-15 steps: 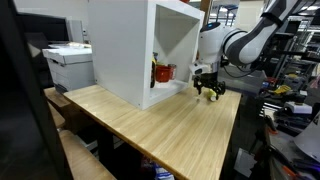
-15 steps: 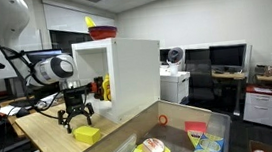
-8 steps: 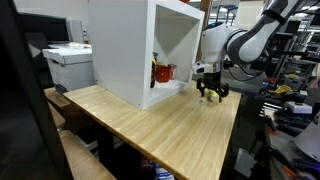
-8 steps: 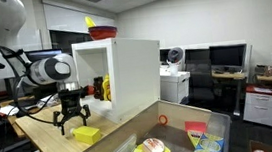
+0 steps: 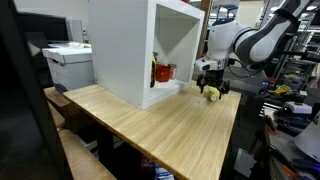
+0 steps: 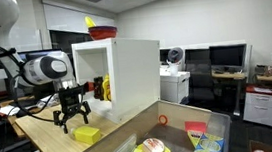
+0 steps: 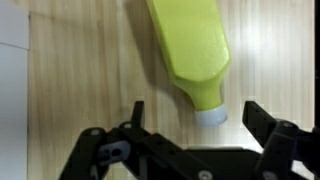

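Observation:
A yellow-green bottle [image 7: 190, 50] with a white cap [image 7: 210, 113] lies flat on the wooden table [image 7: 80, 90], its cap end pointing toward my gripper. My gripper [image 7: 194, 110] hovers just above it, open, with one black finger on each side of the cap and neither touching it. In both exterior views the gripper [image 5: 211, 88] [image 6: 72, 113] hangs pointing down over the bottle [image 5: 213, 94] [image 6: 86, 135], near the table's edge and in front of the open white cabinet [image 5: 140, 45] [image 6: 131, 76].
Inside the cabinet stand red and yellow items [image 5: 163, 72] [image 6: 99, 88], and a red bowl [image 6: 102, 31] sits on top of it. A white storage box [image 5: 68, 62] stands behind the table. A bin of colourful objects [image 6: 178, 142] lies in the foreground of an exterior view.
The arm has barely moved, with the gripper staying low over the bottle. The jaws stay open and the bottle has not moved.

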Controlling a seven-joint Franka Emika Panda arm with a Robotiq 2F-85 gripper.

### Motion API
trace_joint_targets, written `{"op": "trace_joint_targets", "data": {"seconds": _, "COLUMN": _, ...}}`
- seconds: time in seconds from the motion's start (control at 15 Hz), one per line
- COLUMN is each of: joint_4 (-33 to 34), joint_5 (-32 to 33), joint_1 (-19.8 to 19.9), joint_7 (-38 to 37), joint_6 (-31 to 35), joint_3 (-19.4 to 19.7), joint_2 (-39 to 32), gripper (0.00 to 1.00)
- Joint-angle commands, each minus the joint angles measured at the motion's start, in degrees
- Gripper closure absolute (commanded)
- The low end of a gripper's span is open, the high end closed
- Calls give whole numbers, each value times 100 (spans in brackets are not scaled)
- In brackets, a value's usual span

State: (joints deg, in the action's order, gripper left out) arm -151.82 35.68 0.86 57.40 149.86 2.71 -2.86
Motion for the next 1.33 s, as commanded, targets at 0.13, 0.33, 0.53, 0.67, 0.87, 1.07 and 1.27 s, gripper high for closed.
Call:
{"op": "trace_joint_targets", "data": {"seconds": 0.13, "joint_4": -407, "joint_5": 453, "joint_1": 158, "joint_7": 542, "joint_6": 413, "joint_3": 62, "joint_2": 290, "gripper": 0}}
{"op": "trace_joint_targets", "data": {"seconds": 0.33, "joint_4": -472, "joint_5": 302, "joint_1": 138, "joint_7": 843, "joint_6": 369, "joint_3": 33, "joint_2": 264, "gripper": 0}}
{"op": "trace_joint_targets", "data": {"seconds": 0.53, "joint_4": -484, "joint_5": 377, "joint_1": 134, "joint_7": 925, "joint_6": 345, "joint_3": 40, "joint_2": 256, "gripper": 0}}
{"op": "trace_joint_targets", "data": {"seconds": 0.67, "joint_4": -458, "joint_5": 325, "joint_1": 131, "joint_7": 997, "joint_6": 318, "joint_3": 36, "joint_2": 235, "gripper": 21}}
{"op": "trace_joint_targets", "data": {"seconds": 0.87, "joint_4": -424, "joint_5": 229, "joint_1": 111, "joint_7": 1010, "joint_6": 229, "joint_3": 14, "joint_2": 218, "gripper": 40}}
{"op": "trace_joint_targets", "data": {"seconds": 1.07, "joint_4": -360, "joint_5": -185, "joint_1": 69, "joint_7": 1094, "joint_6": -24, "joint_3": -51, "joint_2": 169, "gripper": 59}}
{"op": "trace_joint_targets", "data": {"seconds": 1.27, "joint_4": -353, "joint_5": -904, "joint_1": 40, "joint_7": 1345, "joint_6": -324, "joint_3": -128, "joint_2": 237, "gripper": 75}}
